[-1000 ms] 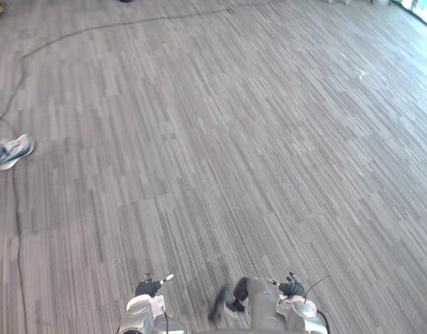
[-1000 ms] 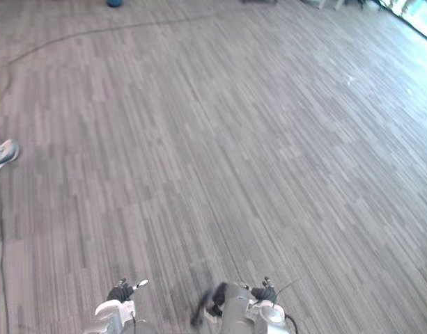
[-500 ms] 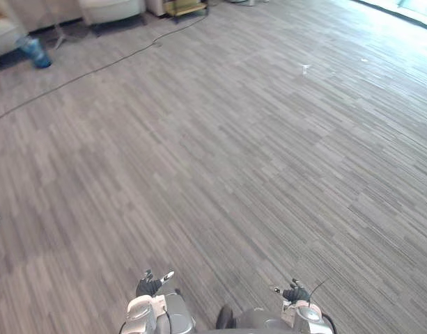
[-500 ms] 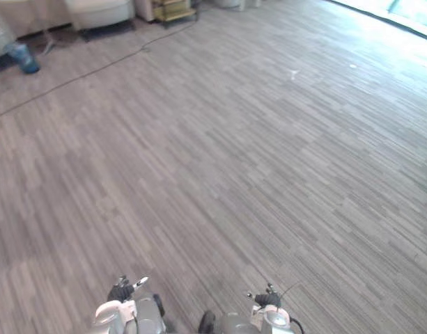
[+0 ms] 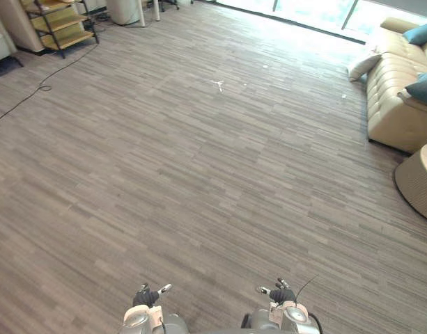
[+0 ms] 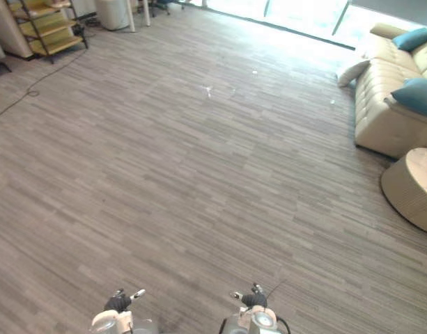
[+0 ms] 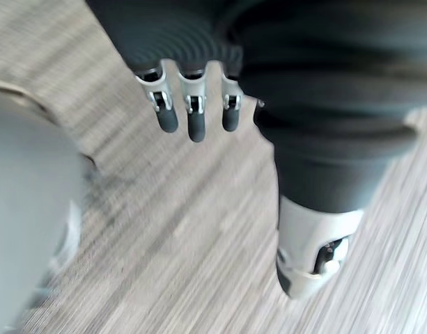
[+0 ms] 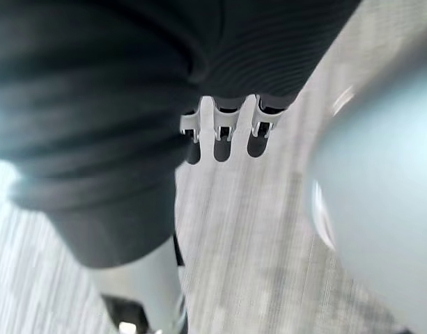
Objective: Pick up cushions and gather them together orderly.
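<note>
A: hands status?
B: left hand (image 7: 192, 83) and right hand (image 8: 227, 115) hang over the grey plank floor (image 5: 199, 174), fingers (image 7: 196, 124) straight, slightly apart, gripping nothing
A: cushions?
B: teal fabric cushion (image 6: 414, 38) and second teal cushion (image 6: 416, 97) on the beige tufted sofa (image 5: 394, 111), far right; cream cushion (image 5: 363, 65) leans at its far end. All well apart from both hands

Floor (image 5: 199, 160): grey streaked planks, matt, faint grain. Sofa (image 5: 394, 104): cream, tufted, leather-like, soft sheen. Teal cushions (image 5: 421, 33) on sofa: matt cloth. Round table (image 5: 416, 184) beside sofa: ribbed, woven-looking side. Shelf rack (image 5: 60, 24) well apart from sofa: wood boards, dark frame.
</note>
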Tool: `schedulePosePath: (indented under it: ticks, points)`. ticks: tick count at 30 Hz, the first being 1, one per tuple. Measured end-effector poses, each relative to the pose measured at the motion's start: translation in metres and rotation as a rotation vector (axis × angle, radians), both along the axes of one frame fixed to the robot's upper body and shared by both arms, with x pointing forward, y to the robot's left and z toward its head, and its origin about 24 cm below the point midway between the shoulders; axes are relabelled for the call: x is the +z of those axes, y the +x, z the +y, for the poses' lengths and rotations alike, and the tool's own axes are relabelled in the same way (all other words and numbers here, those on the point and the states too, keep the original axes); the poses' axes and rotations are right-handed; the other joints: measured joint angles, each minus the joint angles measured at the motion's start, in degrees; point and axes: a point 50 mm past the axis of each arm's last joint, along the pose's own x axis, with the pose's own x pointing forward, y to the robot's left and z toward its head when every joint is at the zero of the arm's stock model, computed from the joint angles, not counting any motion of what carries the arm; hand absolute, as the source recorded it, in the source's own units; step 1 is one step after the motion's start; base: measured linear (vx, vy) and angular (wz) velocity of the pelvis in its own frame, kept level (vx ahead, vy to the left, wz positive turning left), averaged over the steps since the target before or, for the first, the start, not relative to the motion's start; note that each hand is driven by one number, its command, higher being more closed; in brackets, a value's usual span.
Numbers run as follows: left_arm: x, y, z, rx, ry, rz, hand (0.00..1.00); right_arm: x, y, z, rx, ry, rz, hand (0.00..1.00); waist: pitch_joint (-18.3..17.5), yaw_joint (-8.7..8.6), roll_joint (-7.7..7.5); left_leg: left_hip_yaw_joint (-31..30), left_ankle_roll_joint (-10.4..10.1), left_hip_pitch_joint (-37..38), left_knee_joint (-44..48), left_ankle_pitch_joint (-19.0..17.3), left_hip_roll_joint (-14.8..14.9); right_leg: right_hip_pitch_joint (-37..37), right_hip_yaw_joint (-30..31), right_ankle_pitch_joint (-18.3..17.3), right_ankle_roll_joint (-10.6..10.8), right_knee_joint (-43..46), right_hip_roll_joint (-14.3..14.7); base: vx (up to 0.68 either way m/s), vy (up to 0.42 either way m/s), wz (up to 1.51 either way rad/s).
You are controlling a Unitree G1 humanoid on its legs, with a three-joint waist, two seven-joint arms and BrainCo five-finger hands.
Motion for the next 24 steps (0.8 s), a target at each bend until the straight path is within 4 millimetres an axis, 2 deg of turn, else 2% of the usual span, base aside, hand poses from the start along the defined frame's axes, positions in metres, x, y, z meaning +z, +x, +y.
schedulePosePath:
  ticks: [1, 2, 3, 4, 5, 6, 7, 8, 9, 10, 11, 12, 13, 14, 15, 16, 17, 18, 20, 21, 22, 23, 24]
  points:
    - [0.0, 0.0, -0.001, -0.012, 0.001, 0.004, 0.0, 0.001, 0.003, -0.005, 0.004, -0.014, 0.003, 0.0, 0.26, -1.51, 0.06, 0.29, 0.0, 2.18, -1.87, 0.0, -0.38, -2.04, -1.59, 6.1, -0.27, -11.93, 1.98, 0.68, -0.006, 0.12]
    - [-0.001, -0.003, -0.001, -0.015, 0.001, 0.011, 0.0, -0.002, -0.002, -0.008, -0.003, -0.015, 0.026, 0.0, 0.78, -2.13, -0.78, 0.21, -0.01, 4.64, -2.95, 0.0, -1.97, -2.69, -1.66, 11.15, -0.5, -19.88, 2.78, 0.58, -0.016, 0.13]
    - [-0.001, -0.002, 0.001, -0.015, 0.005, 0.006, 0.0, -0.002, -0.003, -0.008, -0.005, -0.016, 0.029, 0.0, 1.03, -2.2, -1.33, 0.12, -0.1, 5.84, -3.0, -0.06, -2.69, -2.59, -1.36, 11.93, -0.72, -21.65, 2.67, 0.76, -0.102, 0.04]
    - [-0.002, -0.004, 0.001, -0.02, 0.008, 0.018, 0.0, -0.001, -0.001, -0.013, -0.007, -0.025, 0.021, 0.0, 1.48, -2.73, -1.58, -0.44, -0.85, 9.57, -3.11, -0.29, -3.64, -2.39, 1.69, 19.02, -6.21, -20.26, 3.29, 0.4, -0.079, -0.14]
    - [-0.002, -0.004, -0.002, -0.022, 0.0, 0.015, 0.0, 0.001, 0.002, -0.017, -0.009, -0.037, 0.013, 0.0, 1.63, -2.74, -0.05, -0.21, -1.87, 10.52, -2.98, 0.3, -2.64, -2.88, 1.92, 18.56, -6.74, -17.14, 3.6, 0.77, -0.172, -0.32]
    - [-0.003, -0.006, -0.004, -0.016, -0.007, 0.015, 0.0, 0.003, 0.006, -0.021, -0.022, -0.042, -0.005, 0.0, 1.38, -2.72, 1.84, -0.6, -5.28, 10.08, 0.93, 2.22, -0.69, -4.05, 1.92, 14.4, -7.59, -11.83, 4.08, 0.5, -0.146, -0.37]
    - [-0.003, -0.007, -0.005, -0.023, -0.007, 0.02, 0.0, 0.005, 0.007, -0.022, -0.032, -0.039, -0.016, 0.0, 1.35, -2.93, 2.96, -1.75, -6.56, 7.9, 7.02, 2.97, 1.44, -3.62, 1.87, 12.03, -7.66, -10.52, 4.76, 0.76, -0.225, -0.32]
    - [-0.003, -0.007, -0.007, -0.022, -0.011, 0.02, 0.0, 0.006, 0.009, -0.023, -0.028, -0.043, -0.025, 0.0, 1.96, -3.19, 4.25, -4.22, -9.07, 2.97, 20.58, 5.66, 5.24, -1.57, 1.98, 9.8, -7.17, -10.86, 6.72, 0.62, -0.178, -0.33]
    - [-0.004, -0.008, -0.007, 0.007, -0.022, 0.019, 0.0, 0.007, 0.01, -0.023, -0.017, -0.048, -0.024, 0.0, 2.77, -2.68, 5.63, -7.22, -9.06, -4.25, 38.61, 8.18, 9.93, 2.15, 2.86, 8.63, -7.14, -12.97, 9.87, 0.72, -0.146, -0.48]
    - [-0.003, -0.008, -0.008, 0.048, -0.038, 0.004, 0.0, 0.006, 0.008, -0.022, -0.015, -0.048, -0.012, 0.0, 3.27, -2.38, 5.83, -7.54, -8.98, -8.73, 49.38, 6.96, 12.59, 5.74, 4.0, 7.99, -8.0, -14.71, 11.94, 0.58, -0.074, -0.63]
    - [0.0, -0.005, -0.003, 0.062, -0.028, -0.022, 0.0, 0.004, 0.005, -0.019, -0.005, -0.045, 0.003, 0.0, 3.6, -1.5, 5.28, -7.29, -8.42, -12.38, 55.24, 4.26, 13.78, 10.44, 4.94, 7.13, -8.38, -16.71, 13.22, 0.58, -0.038, -0.6]
    - [0.001, -0.004, 0.0, 0.062, -0.021, -0.031, 0.0, 0.002, 0.002, -0.016, 0.006, -0.039, 0.014, 0.0, 3.89, -1.1, 4.56, -6.8, -7.49, -14.7, 55.52, 2.57, 13.72, 14.02, 5.88, 6.57, -8.5, -18.78, 13.63, 0.56, -0.031, -0.58]
    - [0.004, -0.003, 0.002, 0.066, -0.014, -0.056, 0.0, 0.0, -0.001, -0.011, 0.008, -0.028, 0.024, 0.0, 3.77, -0.91, 3.45, -5.38, -5.39, -18.17, 52.29, 0.89, 12.83, 18.25, 7.63, 6.2, -7.96, -21.49, 13.79, 0.63, -0.026, -0.63]
    - [0.006, 0.0, 0.004, 0.084, -0.014, -0.083, 0.0, -0.001, -0.002, -0.008, 0.007, -0.02, 0.033, 0.0, 3.46, -0.43, 2.9, -4.3, -3.23, -22.48, 45.02, -0.51, 11.47, 21.8, 9.62, 5.94, -7.03, -24.59, 13.75, 0.49, -0.008, -0.59]
    - [0.007, 0.001, 0.005, 0.093, -0.014, -0.092, 0.0, -0.001, -0.002, -0.007, 0.007, -0.018, 0.031, 0.0, 3.45, -0.17, 2.86, -4.43, -2.8, -23.99, 41.91, -0.74, 10.85, 22.89, 10.42, 5.79, -6.64, -25.29, 13.73, 0.5, 0.041, -0.72]
    - [0.009, 0.003, 0.004, 0.121, -0.022, -0.113, 0.0, -0.001, -0.001, -0.006, 0.006, -0.014, 0.025, 0.0, 3.57, 0.62, 2.7, -4.74, -2.42, -27.01, 34.08, -0.75, 9.27, 24.95, 12.32, 5.3, -5.83, -26.65, 13.45, 0.51, 0.107, -0.67]
    - [0.01, 0.005, 0.003, 0.13, -0.027, -0.125, 0.0, -0.001, -0.002, -0.005, 0.003, -0.012, 0.027, 0.0, 3.5, 1.23, 2.83, -5.16, -1.99, -28.42, 27.97, -0.11, 7.74, 26.27, 13.75, 4.76, -5.16, -27.42, 13.01, 0.62, 0.193, -0.87]
    - [0.01, 0.005, 0.001, 0.158, -0.042, -0.137, 0.0, -0.002, -0.005, -0.004, -0.001, -0.012, 0.034, 0.0, 3.49, 1.89, 2.87, -7.58, -2.33, -30.59, 17.4, 2.81, 4.8, 29.1, 15.79, 3.23, -3.68, -28.47, 11.61, 0.51, 0.208, -0.65]
    - [0.01, 0.004, 0.001, 0.171, -0.044, -0.137, 0.0, -0.003, -0.008, -0.004, -0.002, -0.017, 0.043, 0.0, 3.34, 2.36, 3.07, -7.86, -3.11, -30.94, 9.16, 5.76, 3.11, 31.67, 17.44, 0.99, -1.7, -29.19, 10.85, 0.41, 0.22, -0.57]
    - [0.009, 0.003, 0.001, 0.184, -0.049, -0.137, 0.0, -0.004, -0.009, -0.004, -0.001, -0.015, 0.048, 0.0, 3.11, 2.65, 3.35, -7.77, -2.59, -31.25, 6.67, 7.84, 3.13, 33.54, 18.7, -1.1, -0.38, -28.93, 10.44, 0.56, 0.354, -0.7]
    - [0.01, 0.002, 0.004, 0.194, -0.053, -0.14, 0.0, -0.006, -0.012, -0.001, -0.003, -0.006, 0.059, 0.0, 2.01, 3.22, 1.77, -8.06, -1.99, -31.51, 9.6, 12.95, 2.47, 34.39, 20.64, -3.67, -0.05, -28.34, 8.62, 0.75, 0.447, -0.71]
    - [0.011, 0.002, 0.008, 0.193, -0.039, -0.145, 0.0, -0.007, -0.015, 0.006, -0.004, 0.012, 0.066, 0.0, 0.59, 3.88, 0.67, -7.36, -1.35, -32.18, 12.27, 13.08, 1.63, 34.2, 21.77, -4.7, 0.21, -26.8, 6.96, 0.67, 0.373, -0.83]
    - [0.012, 0.002, 0.011, 0.194, -0.032, -0.145, 0.0, -0.01, -0.021, 0.011, -0.007, 0.026, 0.082, 0.0, -0.62, 3.98, -1.12, -6.77, 0.26, -32.48, 14.78, 11.94, 0.83, 32.11, 22.93, -5.36, 0.96, -21.75, 5.22, 0.68, 0.318, -0.77]
